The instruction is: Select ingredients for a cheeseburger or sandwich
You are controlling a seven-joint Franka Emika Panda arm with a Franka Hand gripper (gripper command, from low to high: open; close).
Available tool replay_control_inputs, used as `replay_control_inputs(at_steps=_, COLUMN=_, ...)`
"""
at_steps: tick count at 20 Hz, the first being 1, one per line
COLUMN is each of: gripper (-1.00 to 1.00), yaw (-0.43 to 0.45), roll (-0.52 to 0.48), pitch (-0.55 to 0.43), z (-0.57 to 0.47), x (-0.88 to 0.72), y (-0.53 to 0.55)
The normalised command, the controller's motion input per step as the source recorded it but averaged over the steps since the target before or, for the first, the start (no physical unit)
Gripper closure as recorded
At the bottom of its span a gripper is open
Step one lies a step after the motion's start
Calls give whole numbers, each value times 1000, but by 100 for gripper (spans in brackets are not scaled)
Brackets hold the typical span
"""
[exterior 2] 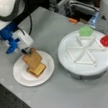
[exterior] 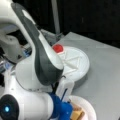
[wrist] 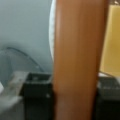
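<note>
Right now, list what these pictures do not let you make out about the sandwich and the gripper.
- Patty: not visible in a front view; the top bread square and cheese cover the stack's middle.
- Sandwich in a front view: mostly hidden behind the arm and cut off by the bottom edge.
- Gripper: its fingertips are lost at the bread's edge.
- Wrist view: the bread fills the middle of the frame, hiding most of the plate and the stack.

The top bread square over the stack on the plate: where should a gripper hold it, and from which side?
By its two flat faces, near one corner, from above. The bread square is flat and thin, so its flat faces suit the gripper, which clamps it this way in the wrist view. It sits over the cheese on the plate.
</note>
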Motion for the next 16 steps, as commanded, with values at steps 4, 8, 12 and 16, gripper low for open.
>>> replay_control_inputs(at_steps=4, gripper=100, yaw=0, roll=-265, pitch=-97, z=-115, x=-311, y=110)
replay_control_inputs(at_steps=8, gripper=100, yaw=5, roll=-239, pitch=-136, z=-102, x=-299, y=114)
replay_control_inputs(at_steps=12, gripper=100, yaw=-1, roll=-222, pitch=-165, z=-111, x=-256, y=128)
replay_control_inputs(at_steps=16, gripper=100, yaw=-14, roll=-196, pitch=-167, z=-66, x=-230, y=164)
